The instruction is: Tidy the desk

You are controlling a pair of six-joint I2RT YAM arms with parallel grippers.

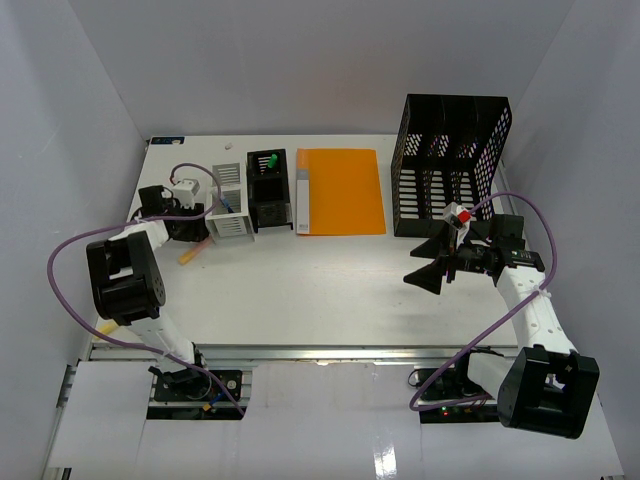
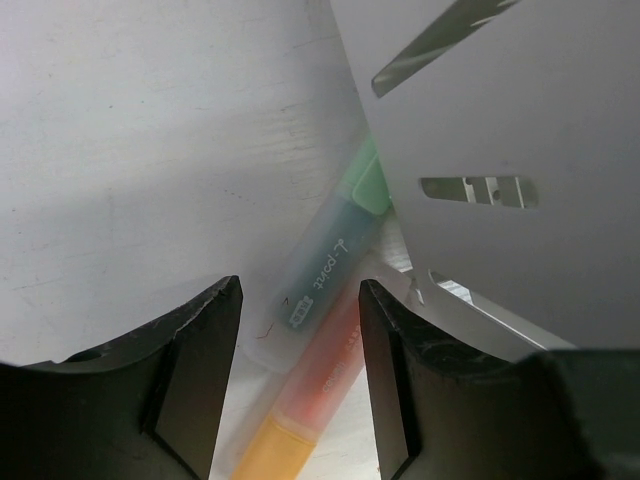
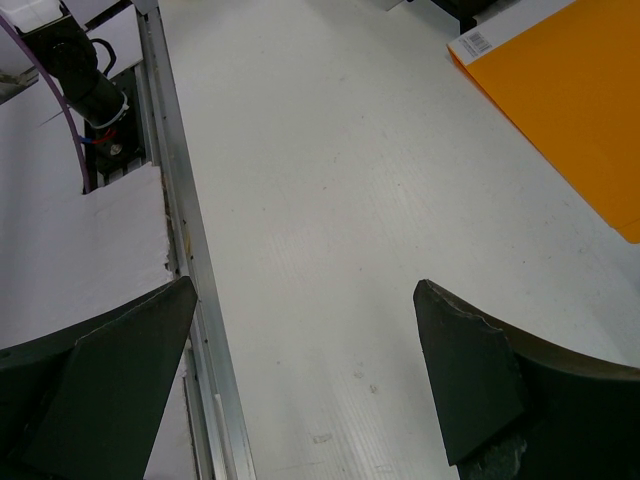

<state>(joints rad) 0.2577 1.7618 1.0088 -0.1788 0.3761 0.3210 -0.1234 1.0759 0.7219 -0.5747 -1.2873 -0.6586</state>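
The white tabletop (image 1: 320, 290) fills the space between plain white walls, with a metal rail (image 1: 320, 352) along its near edge. At its far left the left hand (image 1: 192, 232) is low beside a pale slotted organizer (image 1: 230, 205). In the wrist view its fingers (image 2: 195, 380) stand partly apart, open, astride two highlighters lying on the tabletop: a green-capped one (image 2: 330, 250) and an orange one (image 2: 310, 400). The right-side finger may be touching the orange pen, though the angle leaves that unclear. A black organizer (image 1: 267, 190) stands just beside the pale one, then an orange folder (image 1: 345, 190) lies flat (label strip on its left edge). A black mesh basket (image 1: 450, 160) stands at the far right. In front of the basket the right hand (image 1: 425, 262) hangs over bare tabletop, spread wide and holding nothing.
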